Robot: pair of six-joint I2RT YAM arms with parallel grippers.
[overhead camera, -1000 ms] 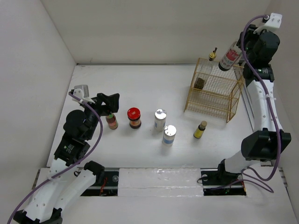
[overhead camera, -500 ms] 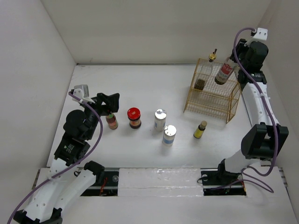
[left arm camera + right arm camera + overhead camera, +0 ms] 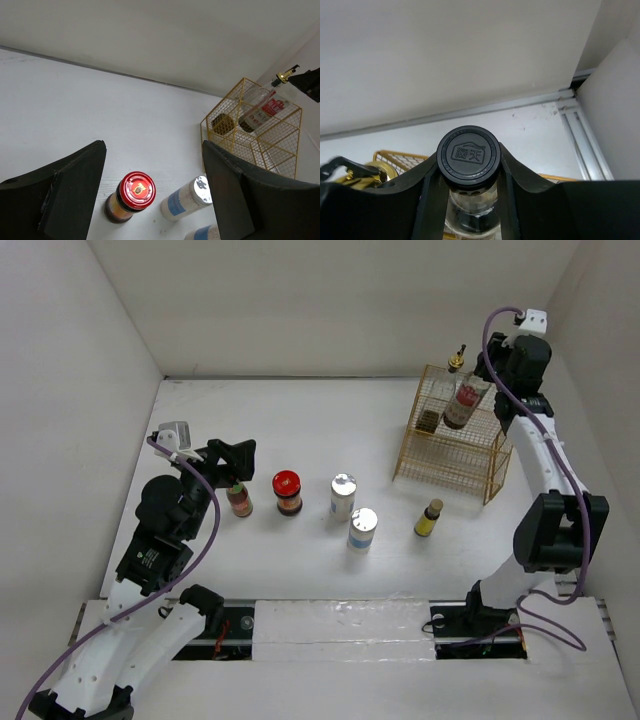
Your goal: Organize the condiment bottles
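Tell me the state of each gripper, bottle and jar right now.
Left gripper, open, empty.
Right gripper, shut on black-capped sauce bottle.
Black-capped sauce bottle, tilted at gold wire basket's top.
Gold-spouted bottle, upright in basket.
Red-lidded jar, upright, lidded.
Far silver-topped cylinder, upright.
Near silver-topped cylinder, upright.
Small yellow bottle, upright, capped.
Small red-labelled bottle, upright.

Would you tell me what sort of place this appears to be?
Probably a robot test cell: plain white walls enclose a white table, two arms are bolted at its edge, and condiment bottles stand beside a gold wire basket.

Bright even light, soft faint shadows; top view sharp (wrist-view foregrounds sharp too).
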